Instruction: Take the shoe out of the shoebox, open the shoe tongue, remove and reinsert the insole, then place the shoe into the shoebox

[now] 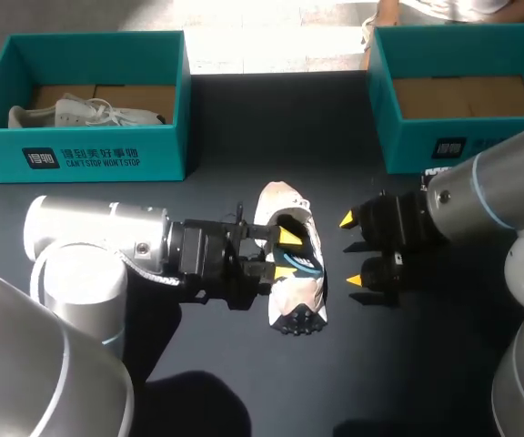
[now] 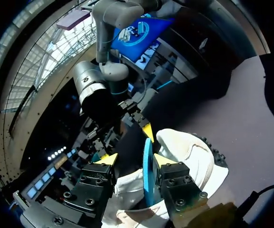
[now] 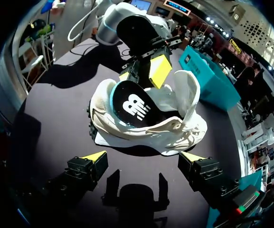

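White fabric shoe (image 1: 297, 293): lying on dark worktop (image 1: 408, 382).
Black teal-edged insole (image 3: 130, 107): rising out of shoe.
Left claw (image 1: 287, 254): astride insole; grip cannot be told.
Right claw (image 1: 350, 250): wide, beside shoe.

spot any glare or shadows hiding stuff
Head view: glare blanks the far strip between the left shoebox and right shoebox. Right wrist view: the right claw casts a hard shadow on the table under itself. Left wrist view: the shoe is brightly lit.
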Robot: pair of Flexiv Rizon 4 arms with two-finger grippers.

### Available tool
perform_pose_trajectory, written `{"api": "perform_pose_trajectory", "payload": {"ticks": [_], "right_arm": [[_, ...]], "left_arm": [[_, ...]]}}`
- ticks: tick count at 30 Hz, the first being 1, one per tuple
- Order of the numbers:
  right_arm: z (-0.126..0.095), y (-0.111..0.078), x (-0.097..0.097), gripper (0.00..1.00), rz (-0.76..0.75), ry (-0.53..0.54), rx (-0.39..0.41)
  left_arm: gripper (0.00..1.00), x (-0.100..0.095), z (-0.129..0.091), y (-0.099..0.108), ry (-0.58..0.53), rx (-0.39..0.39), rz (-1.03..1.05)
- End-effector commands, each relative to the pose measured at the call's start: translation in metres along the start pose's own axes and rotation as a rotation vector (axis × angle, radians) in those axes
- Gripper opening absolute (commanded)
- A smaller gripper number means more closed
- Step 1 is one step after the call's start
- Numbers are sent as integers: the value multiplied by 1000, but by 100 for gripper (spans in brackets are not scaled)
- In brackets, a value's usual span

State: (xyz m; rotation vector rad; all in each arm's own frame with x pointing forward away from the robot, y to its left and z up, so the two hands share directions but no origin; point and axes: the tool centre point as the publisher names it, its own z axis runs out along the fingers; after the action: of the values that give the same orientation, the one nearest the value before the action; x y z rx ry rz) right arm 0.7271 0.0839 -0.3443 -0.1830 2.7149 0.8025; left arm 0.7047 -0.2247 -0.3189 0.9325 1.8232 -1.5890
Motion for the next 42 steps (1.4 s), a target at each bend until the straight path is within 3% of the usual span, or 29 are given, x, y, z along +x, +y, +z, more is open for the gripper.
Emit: {"api": "perform_pose_trajectory", "payload": {"ticks": [1, 7, 14, 16, 17, 18, 28, 32, 42], "right_arm": [[0, 0, 1, 100, 0, -2, -1], [0, 0, 1, 100, 0, -2, -1], [0, 0, 1, 100, 0, -2, -1], [0, 0, 1, 100, 0, -2, -1], [0, 0, 1, 100, 0, -2, -1], [0, 0, 1, 100, 0, -2, -1], [0, 0, 1, 100, 0, -2, -1], [0, 0, 1, 100, 0, -2, -1], [0, 0, 1, 100, 0, -2, -1]], "left_arm": [[1, 6, -1, -1, 21, -1, -9], [0, 18, -2, 13, 45, -20, -35], [0, 20, -1, 12, 63, -38, -53], [31, 17, -2, 4, 74, -36, -47], [53, 13, -4, -2, 78, -33, -44], [100, 11, -5, -7, 79, -28, -36], [100, -10, -20, -29, 106, 8, -6], [100, -22, -26, -34, 168, 13, 21], [100, -49, -31, -25, 490, -41, 55]]}}
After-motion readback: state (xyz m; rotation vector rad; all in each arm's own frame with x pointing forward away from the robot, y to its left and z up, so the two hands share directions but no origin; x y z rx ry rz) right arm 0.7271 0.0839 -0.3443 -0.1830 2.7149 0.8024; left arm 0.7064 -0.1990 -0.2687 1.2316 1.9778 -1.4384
